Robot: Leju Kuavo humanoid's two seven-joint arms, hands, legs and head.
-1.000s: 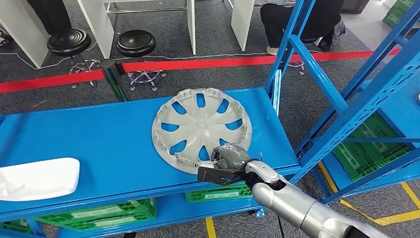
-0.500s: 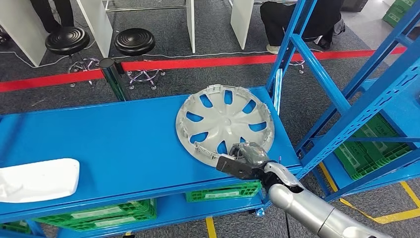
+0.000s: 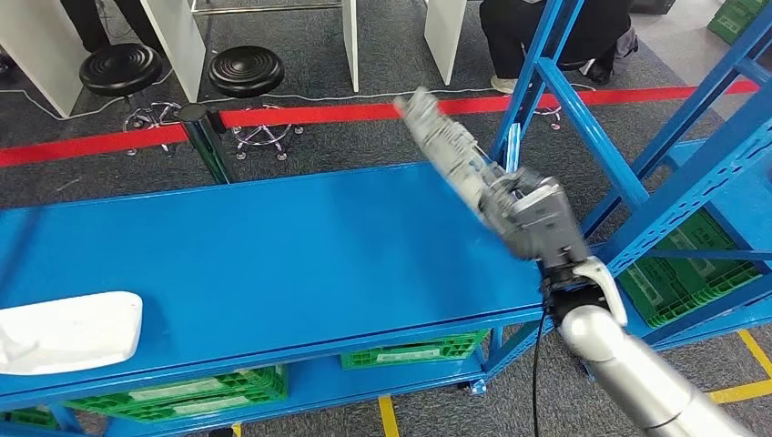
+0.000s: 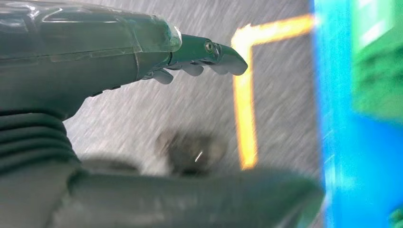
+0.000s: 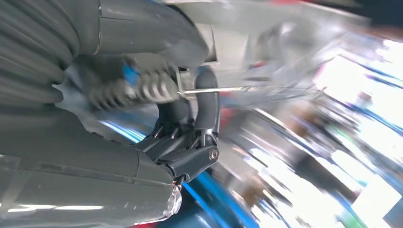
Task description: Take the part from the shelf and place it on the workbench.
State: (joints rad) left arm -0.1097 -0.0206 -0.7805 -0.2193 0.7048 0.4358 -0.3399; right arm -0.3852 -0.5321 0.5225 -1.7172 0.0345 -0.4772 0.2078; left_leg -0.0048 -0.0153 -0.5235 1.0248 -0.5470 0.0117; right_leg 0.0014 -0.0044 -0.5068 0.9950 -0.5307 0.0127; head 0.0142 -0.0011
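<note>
The part is a silver wheel cover, lifted off the blue shelf and seen edge-on and blurred above the shelf's right end. My right hand grips it by its rim, close to the blue shelf upright. In the right wrist view the dark fingers curl over the cover's rim; that picture is smeared by motion. My left hand hangs over the grey floor, fingers and thumb apart, holding nothing.
A white moulded part lies at the shelf's front left. Green crates sit on the level below, and another green crate sits under the blue rack at right. Two black stools, a red barrier belt and a seated person are beyond.
The wheel cover lay flat on the shelf with my right hand on its near rim; it slid right, then was lifted and tipped edge-on as the hand rose toward the upright.
</note>
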